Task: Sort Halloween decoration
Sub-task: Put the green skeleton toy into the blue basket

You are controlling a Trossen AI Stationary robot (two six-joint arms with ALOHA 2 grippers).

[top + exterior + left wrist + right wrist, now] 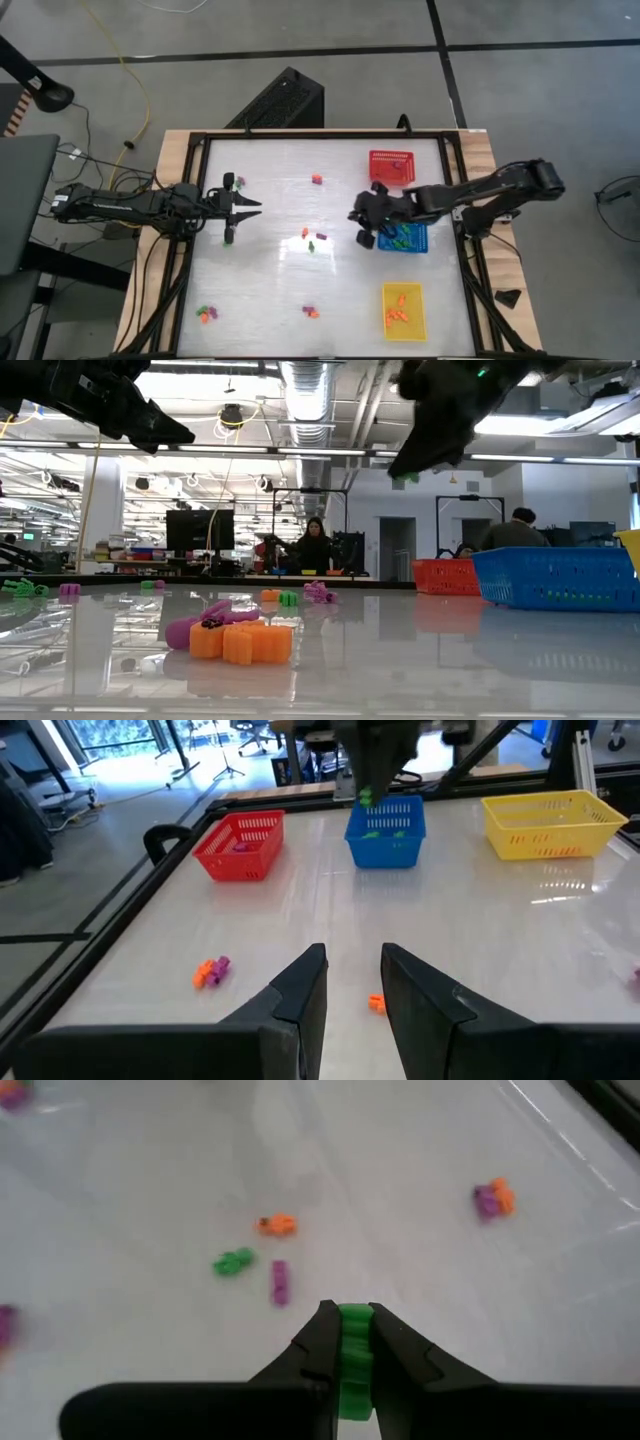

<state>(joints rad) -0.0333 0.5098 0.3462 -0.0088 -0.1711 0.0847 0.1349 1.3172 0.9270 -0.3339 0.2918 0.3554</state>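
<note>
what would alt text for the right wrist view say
The right gripper is shut on a small green trinket, held above the white table. Lying loose below are an orange trinket, a green one, a purple one, and a purple-and-orange pair farther off.

Red mesh basket (391, 166), blue mesh basket (408, 238), yellow mesh basket (403, 310); orange, green and purple trinkets (262, 1258) on the white table (270, 290); a green trinket (353, 1342) between dark fingers (318, 1342).
</note>
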